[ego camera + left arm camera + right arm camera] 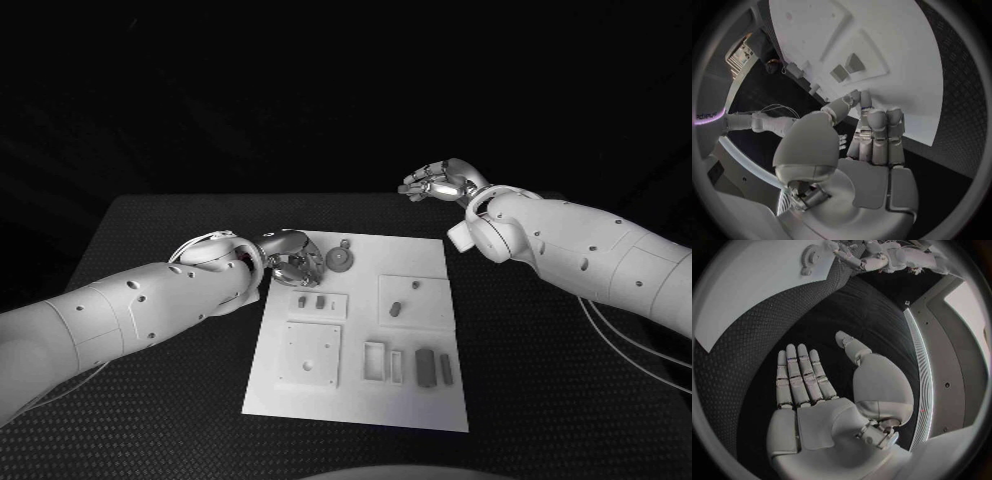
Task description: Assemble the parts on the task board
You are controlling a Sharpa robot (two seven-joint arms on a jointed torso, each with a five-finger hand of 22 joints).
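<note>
The white task board (361, 400) lies in the middle of the black table. A round toothed part (340, 260) rests near its far left corner, and the same toothed part (809, 258) shows in the right wrist view. My left hand (289, 258) hovers right beside it, fingers together and thumb tip a little apart from the fingertips; nothing shows between them. Small dark parts (426, 365) lie on the board's near right. My right hand (444, 182) floats beyond the board's far right corner with its fingers (801, 375) straight, thumb apart, holding nothing.
Raised white blocks sit on the board: a square plate (312, 355), a block with two small pieces (315, 301), and another with slots (414, 298). Two narrow frames (384, 362) stand beside the dark parts. Black table mat (577, 400) surrounds the board.
</note>
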